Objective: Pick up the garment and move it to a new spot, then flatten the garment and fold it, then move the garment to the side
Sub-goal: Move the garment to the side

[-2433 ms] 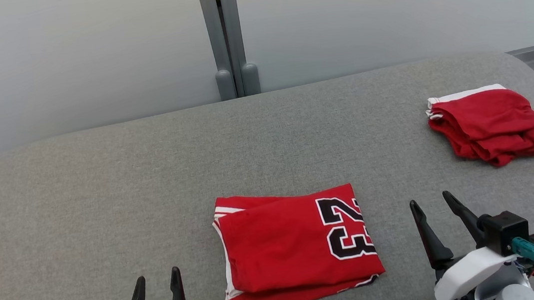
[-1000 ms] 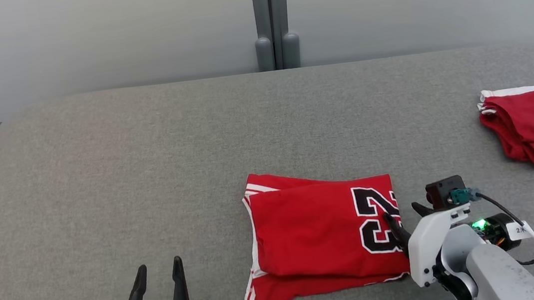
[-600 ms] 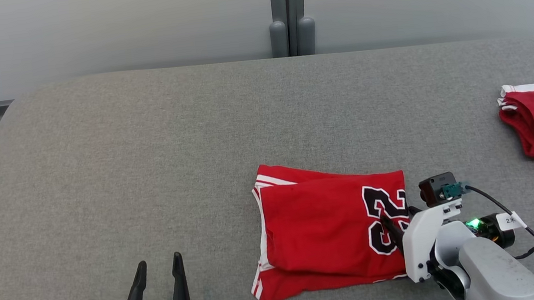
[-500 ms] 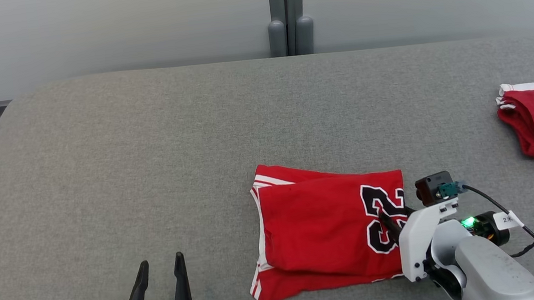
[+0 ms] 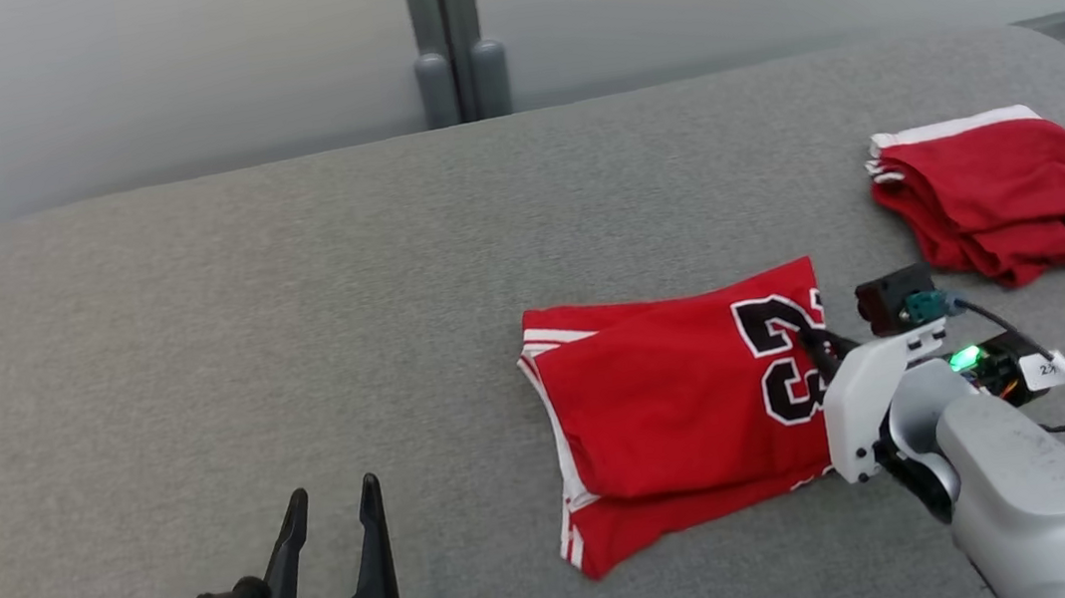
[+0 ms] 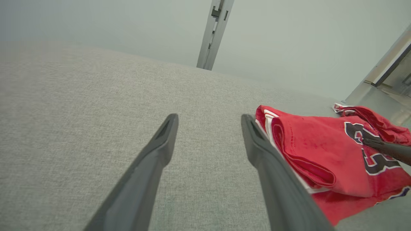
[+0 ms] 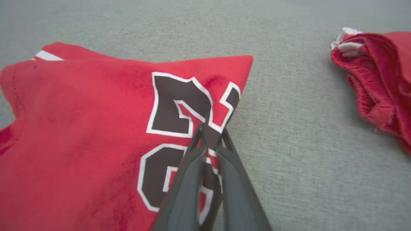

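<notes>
A folded red jersey [image 5: 675,403] with a black "23" lies on the grey table [image 5: 242,302], right of centre. My right gripper [image 5: 817,347] is shut on its right edge at the number; the right wrist view shows the jersey [image 7: 80,128] with its cloth pinched between that gripper's [image 7: 210,134] two fingers. My left gripper [image 5: 338,542] stands open at the lower left, well left of the jersey, nothing between its fingers. In the left wrist view the open left gripper [image 6: 208,128] points over bare table, the jersey [image 6: 321,150] lying to its right.
A second folded red garment with white trim [image 5: 997,191] lies at the table's far right; it also shows as the red garment [image 7: 382,80] in the right wrist view. A grey post [image 5: 448,38] stands behind the table against a pale wall.
My right gripper came in from the right, closed on the jersey's right edge and has dragged it toward the second garment. The head camera has swung meanwhile. The left gripper stays open.
</notes>
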`<state>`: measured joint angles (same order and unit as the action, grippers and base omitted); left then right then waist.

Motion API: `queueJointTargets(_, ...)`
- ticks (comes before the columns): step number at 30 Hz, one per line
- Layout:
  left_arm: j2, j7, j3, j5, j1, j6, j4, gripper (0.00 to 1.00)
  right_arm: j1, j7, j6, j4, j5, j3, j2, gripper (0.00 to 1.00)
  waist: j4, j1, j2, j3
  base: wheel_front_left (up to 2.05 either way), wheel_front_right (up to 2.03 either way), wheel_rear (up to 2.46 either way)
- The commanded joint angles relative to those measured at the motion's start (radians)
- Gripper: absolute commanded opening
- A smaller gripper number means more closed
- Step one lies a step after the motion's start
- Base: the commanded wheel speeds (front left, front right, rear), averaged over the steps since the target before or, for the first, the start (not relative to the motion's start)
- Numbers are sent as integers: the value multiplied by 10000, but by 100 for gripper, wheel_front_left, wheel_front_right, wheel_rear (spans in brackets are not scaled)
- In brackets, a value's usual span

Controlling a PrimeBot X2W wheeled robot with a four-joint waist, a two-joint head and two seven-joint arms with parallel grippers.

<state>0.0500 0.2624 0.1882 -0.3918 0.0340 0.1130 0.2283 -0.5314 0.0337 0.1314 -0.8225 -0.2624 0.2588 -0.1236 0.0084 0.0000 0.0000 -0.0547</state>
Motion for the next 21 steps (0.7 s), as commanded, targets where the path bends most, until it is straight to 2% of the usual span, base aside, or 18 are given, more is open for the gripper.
queueJointTargets(1,16,28,31,47,-241,-22,-65,100,-183,-7,-17,104,29,-56,-227,0,-1176,0,0,-357,0,0,0)
queueJointTargets(7,19,28,255,284,-757,33,-108,100,-619,61,-17,553,60,-252,-847,0,-2464,0,0,-1016,0,0,0)
queueJointTargets(12,25,28,336,568,-1205,82,-24,100,-923,9,-17,871,44,-376,-970,0,-3237,0,0,-1517,0,0,0)
queueJointTargets(16,30,28,406,735,-1454,115,120,100,-1089,-83,-17,1052,62,-350,-873,0,-3541,0,0,-1767,0,0,0)
queueJointTargets(21,30,28,486,816,-1624,160,245,100,-1272,-93,-17,1235,145,-250,-788,0,-3531,0,0,-1840,0,0,0)
